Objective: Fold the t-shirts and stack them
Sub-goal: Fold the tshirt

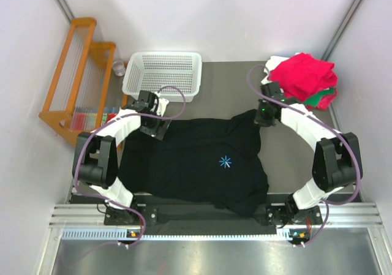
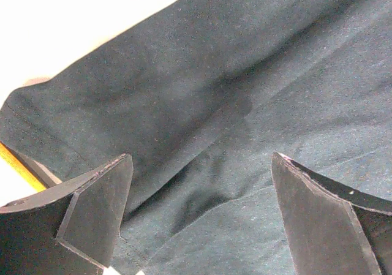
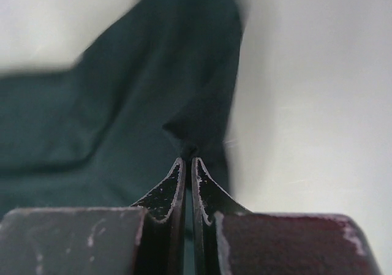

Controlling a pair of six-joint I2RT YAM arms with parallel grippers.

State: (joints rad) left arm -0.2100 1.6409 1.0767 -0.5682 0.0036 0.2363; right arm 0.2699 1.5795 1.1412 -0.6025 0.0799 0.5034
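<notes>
Two thin fingertips of the right gripper are pressed together on a small pucker of the black shirt, a pinch at the very tips with the cloth peaking just ahead of them. On the left gripper the jaws stand wide apart, one on either side of a soft crease in the same shirt, gripping nothing; whether they touch the cloth I cannot tell. The cloth looks light, thin and limp. It will likely drape and drag rather than keep a shape, so a shallow pinch could slip. A hem, seam or sleeve edge, where it is doubled, seems the surer hold. The shirt lies spread over the middle of the table, reaching the near edge, with the right pinch at its far right corner and the left jaws over its far left part. Folded red, green and white shirts sit piled at the table's far right corner
</notes>
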